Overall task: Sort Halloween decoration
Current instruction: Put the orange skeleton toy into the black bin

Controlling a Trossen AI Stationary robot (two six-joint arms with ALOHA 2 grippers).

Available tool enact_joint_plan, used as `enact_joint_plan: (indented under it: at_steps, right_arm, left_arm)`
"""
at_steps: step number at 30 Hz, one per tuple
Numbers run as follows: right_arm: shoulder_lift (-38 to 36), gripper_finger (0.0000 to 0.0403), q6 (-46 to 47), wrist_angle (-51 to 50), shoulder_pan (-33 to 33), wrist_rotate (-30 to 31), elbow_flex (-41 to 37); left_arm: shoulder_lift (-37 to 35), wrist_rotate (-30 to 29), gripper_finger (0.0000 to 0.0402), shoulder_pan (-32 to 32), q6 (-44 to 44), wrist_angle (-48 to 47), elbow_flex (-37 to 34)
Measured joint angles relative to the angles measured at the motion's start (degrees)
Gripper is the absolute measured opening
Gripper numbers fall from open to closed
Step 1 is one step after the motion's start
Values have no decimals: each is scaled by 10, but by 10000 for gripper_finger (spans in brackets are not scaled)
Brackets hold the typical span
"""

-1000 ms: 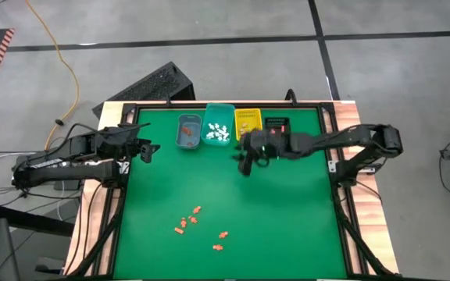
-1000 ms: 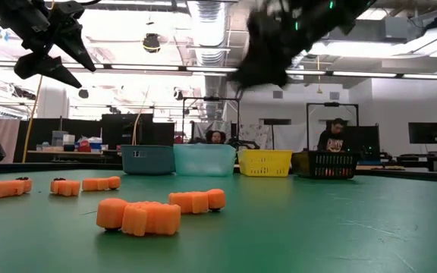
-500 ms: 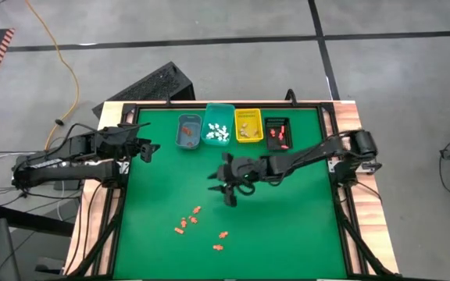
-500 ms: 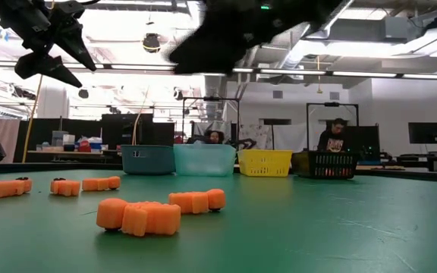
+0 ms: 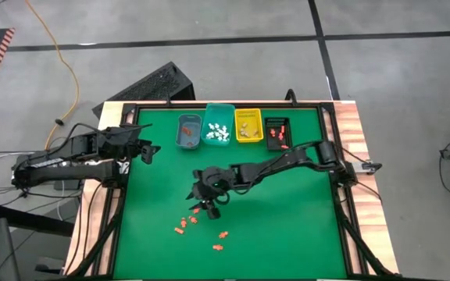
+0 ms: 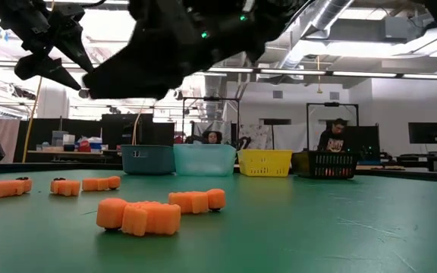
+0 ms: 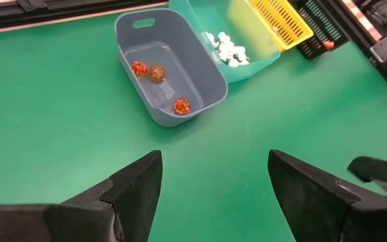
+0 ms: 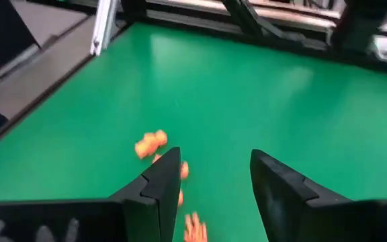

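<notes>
- We see the right gripper [image 5: 208,204] reaching out to the lower middle of the high view, just above the orange pieces [image 5: 187,222] scattered on the mat [image 5: 287,226].
- Its fingers are spread and empty; in its wrist view the gap frames a few orange pieces [image 8: 151,143] lying ahead on the mat.
- The left gripper [image 5: 148,150] waits at the left edge of the mat, fingers spread, nothing between them.
- 4 bins stand along the top edge: the blue bin [image 5: 189,133] holds a few orange-red balls, the teal bin [image 5: 218,125] white pieces, the yellow bin [image 5: 248,125] tan ones, the black bin [image 5: 277,132] red ones.
- About 6 orange pieces still lie loose, in the lower left of the mat.
- Our guess is that the next step is a pick from that cluster.
- Risks, as we judge them: the pieces lie close together, so the fingers may close on 2, or nudge a neighbour away.
- A piece this small may also slip out on the long carry to the bins, or drop into the wrong one.
</notes>
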Motion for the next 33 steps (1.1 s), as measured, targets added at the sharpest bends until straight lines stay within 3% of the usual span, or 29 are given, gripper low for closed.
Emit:
enact_joint_plan:
  at_steps: [16,33]
  right_arm:
    - [35,175,-102,-47,11,-15,10]
    - [90,175,-63,-47,10,15,10]
  left_arm:
    - [4,-3,261,0,10,-6,0]
    - [4,-3,261,0,17,-6,0]
